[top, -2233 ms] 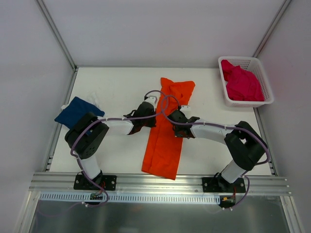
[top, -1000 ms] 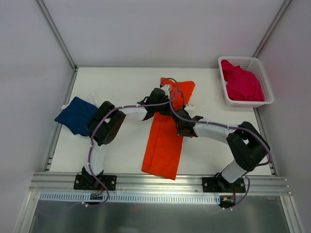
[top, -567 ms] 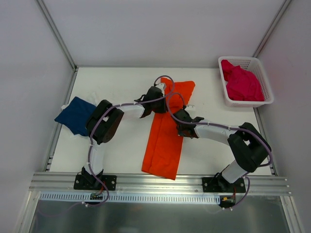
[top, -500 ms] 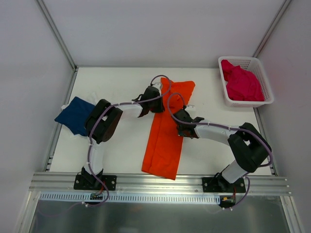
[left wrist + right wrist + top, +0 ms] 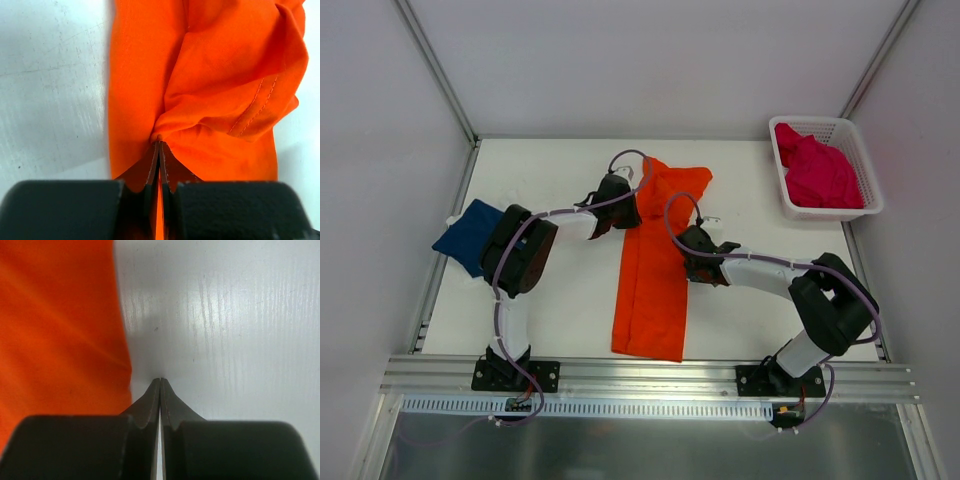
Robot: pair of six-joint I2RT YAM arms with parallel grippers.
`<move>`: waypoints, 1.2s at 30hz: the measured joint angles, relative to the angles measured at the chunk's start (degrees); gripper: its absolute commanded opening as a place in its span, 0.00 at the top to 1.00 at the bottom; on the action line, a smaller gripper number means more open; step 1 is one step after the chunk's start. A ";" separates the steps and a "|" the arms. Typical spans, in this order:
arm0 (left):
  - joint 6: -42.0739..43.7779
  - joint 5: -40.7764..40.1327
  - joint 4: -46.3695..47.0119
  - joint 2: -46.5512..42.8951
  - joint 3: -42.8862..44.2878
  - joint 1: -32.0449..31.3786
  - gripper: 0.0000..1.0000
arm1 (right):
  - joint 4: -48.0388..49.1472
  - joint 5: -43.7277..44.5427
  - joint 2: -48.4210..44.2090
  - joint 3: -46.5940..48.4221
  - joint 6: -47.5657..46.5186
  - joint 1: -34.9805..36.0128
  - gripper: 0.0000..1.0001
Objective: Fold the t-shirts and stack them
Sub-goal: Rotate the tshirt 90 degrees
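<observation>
**Orange t-shirt: nudge the far end to straighten the strip**

It lies mid-table as a narrow strip. Its long axis runs from the near edge to the far side, and the bunched far end leans slightly right. The left gripper has its shut jaws pressing against a fold of that bunched end. The right gripper, jaws pressed together on nothing, sits on bare table just beside the strip's right edge. The step looks like nudging the strip straight. Push the cloth gently with shut jaws and keep the side edges aligned.
</observation>
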 measured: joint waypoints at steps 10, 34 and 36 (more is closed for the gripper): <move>-0.31 1.68 -0.42 -6.40 -0.94 0.00 1.00 | -0.42 0.02 -0.74 -0.04 -0.90 0.00 1.00; -1.46 6.36 0.55 -10.05 -4.50 -5.40 1.00 | -0.72 -13.20 29.14 41.75 -12.50 -18.43 1.00; -1.55 6.32 0.57 -10.80 -5.97 -5.75 1.00 | -1.33 -14.01 33.33 45.53 -12.52 -18.34 0.99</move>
